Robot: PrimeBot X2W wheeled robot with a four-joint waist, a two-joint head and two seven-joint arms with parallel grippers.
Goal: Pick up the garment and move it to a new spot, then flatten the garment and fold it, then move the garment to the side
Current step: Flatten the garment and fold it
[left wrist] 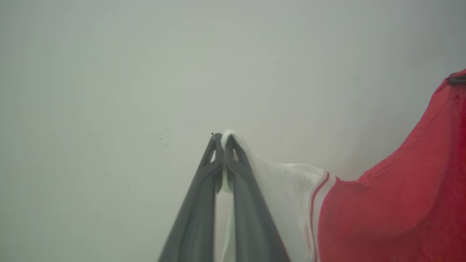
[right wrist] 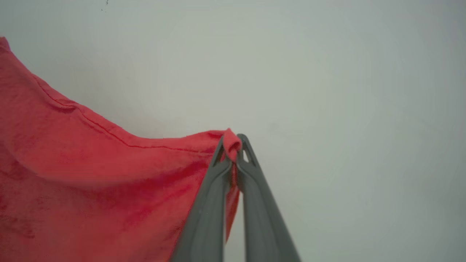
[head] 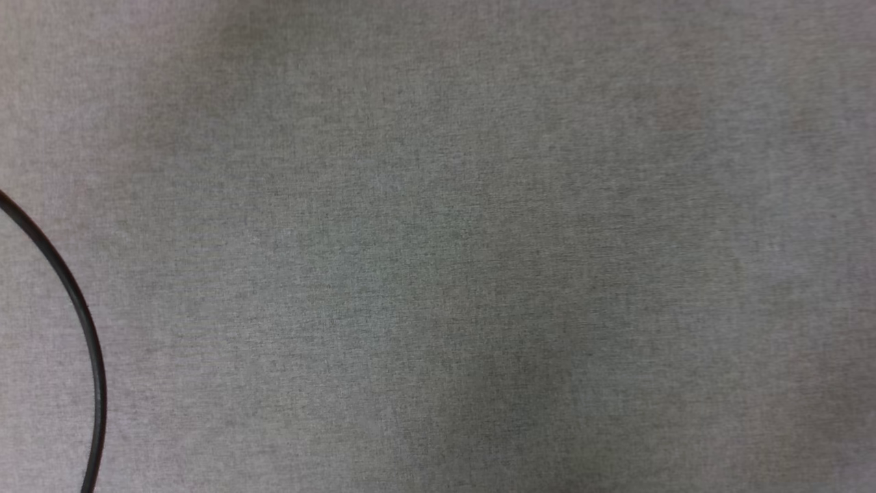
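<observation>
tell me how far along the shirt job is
Done: the pick-up. In hand: the shirt hangs between the left gripper, jaws shut on its white sleeve, and the right gripper, jaws shut on a red edge. Left: setting it down, flattening, folding, moving it aside.

One garment (left wrist: 382, 211), a red jersey, is showing in both wrist views, with one white sleeve (left wrist: 284, 182) showing. Two tools are showing, the left tool (left wrist: 222, 137) and the right tool (right wrist: 233, 140), each carrying two dark fingers (left wrist: 196, 218). One black cable (head: 82, 322) is lying on one grey fabric surface (head: 438, 246).
</observation>
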